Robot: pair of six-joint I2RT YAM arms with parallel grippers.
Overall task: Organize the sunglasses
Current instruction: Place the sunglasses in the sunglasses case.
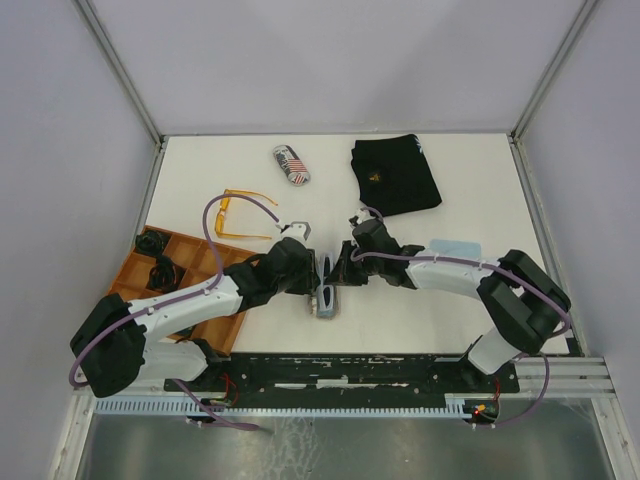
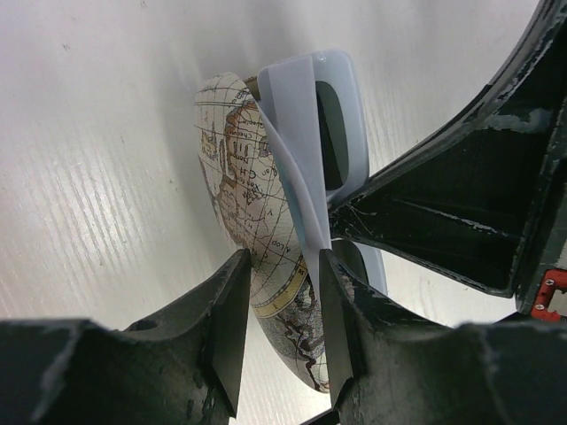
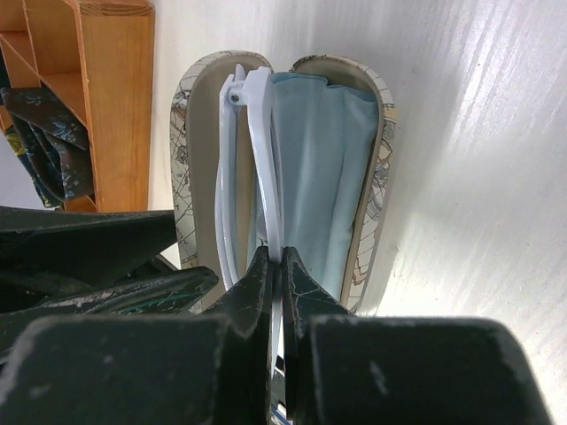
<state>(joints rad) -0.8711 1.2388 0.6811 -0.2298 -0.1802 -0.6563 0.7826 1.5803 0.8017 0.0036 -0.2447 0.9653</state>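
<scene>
White sunglasses stand folded inside the open case. The right pincer pinches their thin arms; the left pincer clamps the case shell. Judged light, slick, brittle: hold near the hinge, gently.

Clutter on the desk
Open map-print case holds a blue cloth; flag-print case, black cloth, wooden tray lie apart.

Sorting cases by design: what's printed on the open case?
An antique world-map print covers the glasses case; the left wrist view shows it best.
</scene>
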